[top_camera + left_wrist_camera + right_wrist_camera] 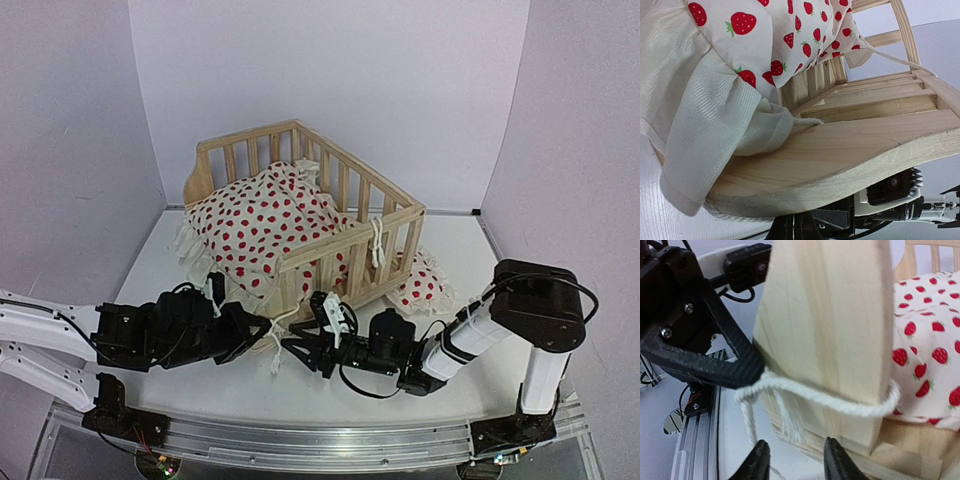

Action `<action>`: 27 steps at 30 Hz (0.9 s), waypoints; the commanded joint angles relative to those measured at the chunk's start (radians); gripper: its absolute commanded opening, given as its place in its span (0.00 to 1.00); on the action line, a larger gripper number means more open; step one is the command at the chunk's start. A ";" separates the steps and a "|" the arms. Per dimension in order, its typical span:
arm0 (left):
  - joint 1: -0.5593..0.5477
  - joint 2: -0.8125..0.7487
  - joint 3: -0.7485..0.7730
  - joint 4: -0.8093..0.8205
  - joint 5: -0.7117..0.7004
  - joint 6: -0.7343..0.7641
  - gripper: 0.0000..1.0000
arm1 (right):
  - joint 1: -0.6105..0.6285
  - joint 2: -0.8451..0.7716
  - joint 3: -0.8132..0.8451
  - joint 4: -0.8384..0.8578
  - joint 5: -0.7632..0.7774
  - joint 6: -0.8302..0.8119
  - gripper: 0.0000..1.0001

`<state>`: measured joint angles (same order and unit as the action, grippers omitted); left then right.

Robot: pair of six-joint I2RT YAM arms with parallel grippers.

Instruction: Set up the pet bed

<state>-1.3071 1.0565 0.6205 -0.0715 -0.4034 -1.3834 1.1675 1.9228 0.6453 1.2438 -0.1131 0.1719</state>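
Slatted pine pet bed (pixel 395 215) holds its strawberry-print cushion (pixel 265 220) (ruffled edge) bunched up, spilling out front.

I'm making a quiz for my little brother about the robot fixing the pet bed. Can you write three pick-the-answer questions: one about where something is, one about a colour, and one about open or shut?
1. Where is the white ruffled cushion with red strawberries?
A) on top of an arm
B) in the light pine wooden slatted bed frame, spilling over one edge
C) flat against the back wall

2. What colour is the string looped round the wooden corner post?
A) white
B) blue
C) green

3. How is the right gripper?
A) clamped on the cushion
B) clamped on the post
C) open, holding nothing

Answers: B, the top view shows it lying between the rails; A, the right wrist view shows a white cord; C, a gap shows between its two black fingers.
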 commanded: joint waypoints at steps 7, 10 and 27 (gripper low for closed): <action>0.022 -0.035 -0.019 0.065 -0.077 0.023 0.00 | 0.018 -0.091 -0.051 -0.047 -0.006 0.152 0.49; 0.022 -0.038 -0.018 0.065 -0.077 0.026 0.00 | 0.047 -0.087 -0.040 -0.047 0.025 0.129 0.59; 0.020 -0.099 -0.039 0.201 0.012 0.232 0.00 | 0.067 0.073 0.094 -0.043 0.263 0.116 0.00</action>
<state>-1.3029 0.9844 0.5613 0.0002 -0.4026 -1.3308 1.2331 2.0003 0.7368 1.1595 0.0353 0.2619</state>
